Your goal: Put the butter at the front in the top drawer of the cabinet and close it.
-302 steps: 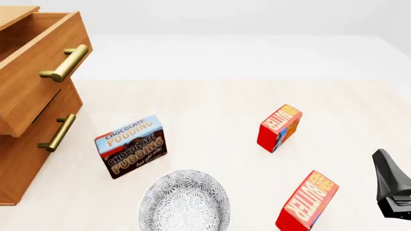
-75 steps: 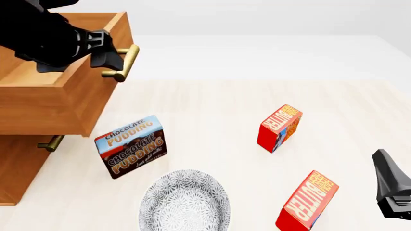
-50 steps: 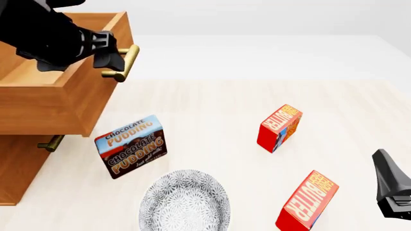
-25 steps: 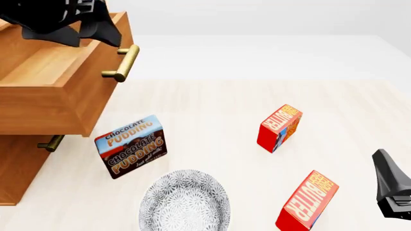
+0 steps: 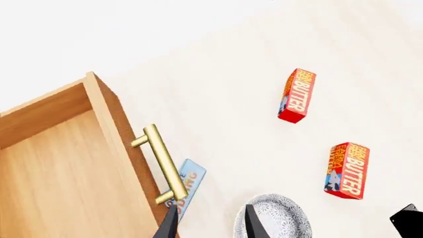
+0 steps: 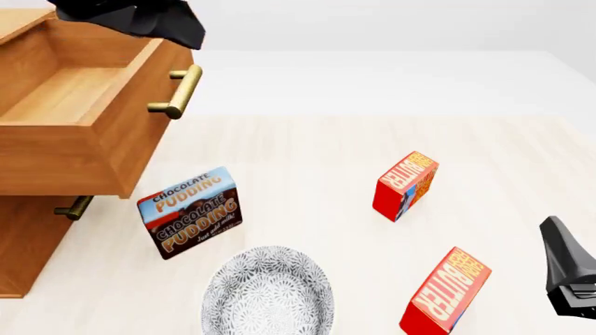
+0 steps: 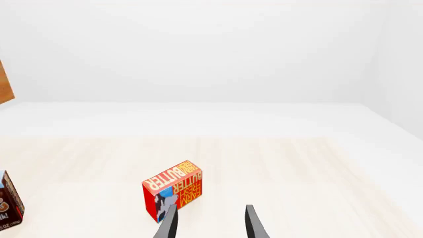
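Note:
The butter point(image 6: 447, 292) at the front stands tilted on the table near the right front; it also shows in the left wrist view point(image 5: 347, 170). The cabinet point(image 6: 24, 244) is at the left with its top drawer point(image 6: 84, 150) pulled out and nothing inside; its brass handle point(image 6: 177, 91) is free. High above the drawer's front hangs my left gripper point(image 6: 177, 28), open point(image 5: 210, 228) and holding nothing. To the right of the front butter, my right gripper point(image 6: 559, 244) is open point(image 7: 210, 225) and apart from it.
A second butter box point(image 6: 407, 185) stands farther back, seen ahead of the right gripper point(image 7: 173, 189). A Chocolate Pudding box point(image 6: 191, 211) stands just below the open drawer's front. A patterned white plate point(image 6: 268, 293) lies at the front middle. The lower drawer's handle point(image 6: 72, 207) peeks out under the top drawer.
The top drawer was pulled out by my left gripper, which then let go of the handle and rose up and back. The right gripper and the boxes have not moved.

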Motion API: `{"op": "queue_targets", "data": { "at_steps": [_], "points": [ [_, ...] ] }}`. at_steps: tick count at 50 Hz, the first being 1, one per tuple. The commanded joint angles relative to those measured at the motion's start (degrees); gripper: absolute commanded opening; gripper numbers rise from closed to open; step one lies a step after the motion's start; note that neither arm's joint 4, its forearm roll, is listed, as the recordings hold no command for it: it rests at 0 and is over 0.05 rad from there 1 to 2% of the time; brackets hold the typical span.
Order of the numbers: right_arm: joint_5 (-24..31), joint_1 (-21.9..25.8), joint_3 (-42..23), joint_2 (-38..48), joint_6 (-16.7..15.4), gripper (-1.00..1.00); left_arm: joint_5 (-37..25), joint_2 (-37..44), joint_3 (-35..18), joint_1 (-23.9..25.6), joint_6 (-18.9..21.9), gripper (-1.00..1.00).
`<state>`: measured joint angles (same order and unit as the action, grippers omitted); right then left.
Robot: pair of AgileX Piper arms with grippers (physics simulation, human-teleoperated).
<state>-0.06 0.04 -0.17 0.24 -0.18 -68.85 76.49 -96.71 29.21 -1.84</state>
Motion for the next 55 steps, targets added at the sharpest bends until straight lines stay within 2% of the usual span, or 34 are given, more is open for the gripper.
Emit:
{"op": "queue_targets", "data": {
  "at_steps": [1, 10, 12, 14, 21, 26, 55],
  "points": [
    [0.0, 0.0, 0.0, 0.0, 0.0, 1.0, 3.5, 1.9, -0.9, 4.4, 6.0, 1.0],
    [0.0, 0.0, 0.0, 0.0, 0.0, 1.0, 6.8, 4.4, 0.1, 7.0, 6.1, 1.0],
    [0.0, 0.0, 0.0, 0.0, 0.0, 1.0, 7.3, 4.0, 1.5, 3.5, 8.8, 1.0],
    [0.0, 0.0, 0.0, 0.0, 0.0, 1.0, 8.8, 5.0, 0.5, 6.2, 6.9, 1.0],
    [0.0, 0.0, 0.0, 0.0, 0.0, 1.0, 10.5, 6.9, 0.1, 7.3, 6.9, 1.0],
    [0.0, 0.0, 0.0, 0.0, 0.0, 1.0, 12.0, 9.2, -0.7, 10.2, 5.7, 1.0],
    [0.0, 0.0, 0.0, 0.0, 0.0, 1.0, 16.8, 19.3, -5.5, 15.7, 2.6, 1.0]
  ]
}}
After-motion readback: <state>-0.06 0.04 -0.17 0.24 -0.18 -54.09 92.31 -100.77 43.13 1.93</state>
